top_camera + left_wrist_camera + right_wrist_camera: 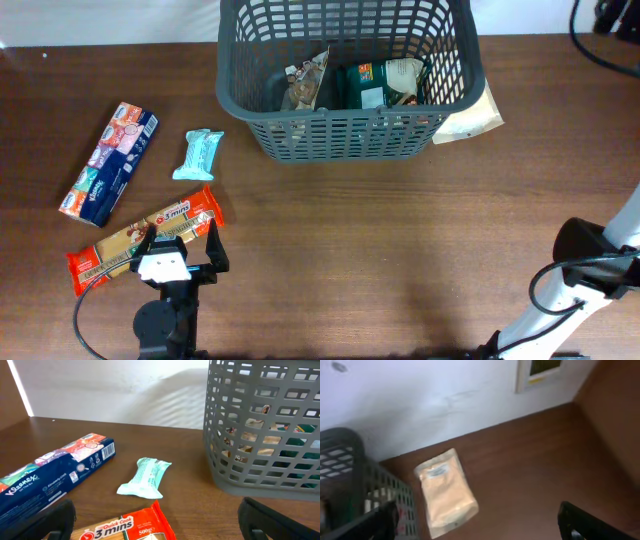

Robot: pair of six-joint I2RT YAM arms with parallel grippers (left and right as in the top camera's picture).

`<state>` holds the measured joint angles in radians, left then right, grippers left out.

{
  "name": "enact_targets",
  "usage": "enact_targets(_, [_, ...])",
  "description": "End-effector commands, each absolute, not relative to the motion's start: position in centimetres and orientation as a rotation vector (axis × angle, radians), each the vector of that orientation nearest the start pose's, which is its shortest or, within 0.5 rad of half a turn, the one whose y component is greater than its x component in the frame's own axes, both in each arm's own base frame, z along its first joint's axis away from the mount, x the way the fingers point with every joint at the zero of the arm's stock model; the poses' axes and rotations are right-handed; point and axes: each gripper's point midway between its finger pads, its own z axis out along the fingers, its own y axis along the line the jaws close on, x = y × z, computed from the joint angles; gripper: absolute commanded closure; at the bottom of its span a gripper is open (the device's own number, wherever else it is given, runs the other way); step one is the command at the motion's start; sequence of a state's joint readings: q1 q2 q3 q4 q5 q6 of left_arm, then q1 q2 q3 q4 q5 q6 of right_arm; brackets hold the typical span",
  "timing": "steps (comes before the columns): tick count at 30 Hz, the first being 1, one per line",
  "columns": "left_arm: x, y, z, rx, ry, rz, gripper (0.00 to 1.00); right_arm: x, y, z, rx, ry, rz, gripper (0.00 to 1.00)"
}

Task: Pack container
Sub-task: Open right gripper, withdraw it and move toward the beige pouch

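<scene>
"How far along was the packing?"

"Partly done. The container, ahead and right of the left jaws, held a few packs. Both jaws stood wide, holding nothing. The noodle pack lay under the left jaws, the teal bar and Kleenex pack lay beyond them, and the beige pouch lay ahead of the right jaws."

On the brown wooden table, left: a blue Kleenex tissue pack, a pale teal wrapped bar and a red-orange noodle packet. Upper right: a beige flat pouch.

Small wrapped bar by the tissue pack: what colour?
The bar is pale mint green; left wrist view.
</scene>
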<state>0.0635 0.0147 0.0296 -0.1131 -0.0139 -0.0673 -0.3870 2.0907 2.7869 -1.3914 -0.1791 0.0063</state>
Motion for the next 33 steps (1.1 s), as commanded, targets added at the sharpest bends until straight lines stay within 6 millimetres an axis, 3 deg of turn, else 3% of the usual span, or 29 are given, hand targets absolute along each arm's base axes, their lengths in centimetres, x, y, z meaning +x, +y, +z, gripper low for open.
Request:
enact_targets(1, [24.4, 1.6, 15.6, -0.096, 1.662, 0.011, 0.01, 46.7, -13.8, 38.3, 0.185, 2.247, 0.116, 0.01])
enact_targets(5, [24.4, 1.6, 15.6, -0.096, 1.662, 0.011, 0.01, 48.2, -11.3, 35.5, -0.018, 2.271, 0.286, 0.01])
enact_targets(12, [24.4, 1.6, 15.6, -0.096, 1.662, 0.011, 0.01, 50.9, -9.7, 30.2, -0.074, 2.257, 0.519, 0.01])
enact_targets(20, [24.4, 1.6, 15.6, -0.096, 1.662, 0.011, 0.01, 51.2, -9.9, 23.5, -0.007, 2.352, 0.591, 0.01])
enact_targets(22, [24.4, 1.6, 15.6, -0.096, 1.662, 0.011, 0.01, 51.3, -10.0, 20.6, 0.029, 2.411, 0.637, 0.01])
enact_targets(24, [24.4, 1.6, 15.6, -0.096, 1.662, 0.011, 0.01, 51.4, -10.1, 19.1, 0.045, 2.438, 0.658, 0.01])
enact_targets(33, [24.4, 1.6, 15.6, -0.096, 1.662, 0.011, 0.01, 51.7, -10.4, 15.2, 0.091, 2.502, 0.703, 0.01])
